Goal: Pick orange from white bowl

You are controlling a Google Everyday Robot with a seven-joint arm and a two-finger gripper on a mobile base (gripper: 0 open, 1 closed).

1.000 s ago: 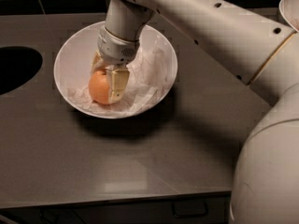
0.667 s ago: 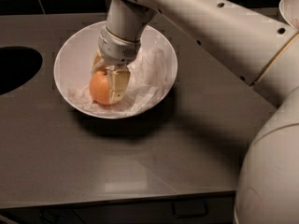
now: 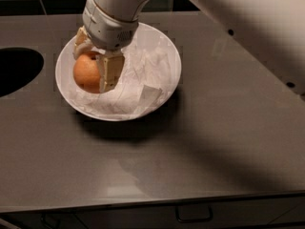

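The orange (image 3: 86, 73) is held between my gripper's two cream fingers (image 3: 110, 71), one on its right side and one behind its upper left. My gripper (image 3: 95, 58) is shut on the orange and holds it over the left part of the white bowl (image 3: 167, 47). The bowl is large, round and shallow, lined with crumpled white paper (image 3: 143, 80), and stands on the dark grey counter. The wrist hides the bowl's far left rim. I cannot tell whether the orange still touches the paper.
A dark round opening (image 3: 14, 70) lies in the counter (image 3: 190, 151) at the left edge. My white arm crosses the upper right of the view. The counter's front edge runs along the bottom, with a drawer handle (image 3: 193, 217) below it.
The gripper, shut on the orange, has moved up and to the left relative to the bowl. The arm now looks larger in the view. The bowl has stayed in place.
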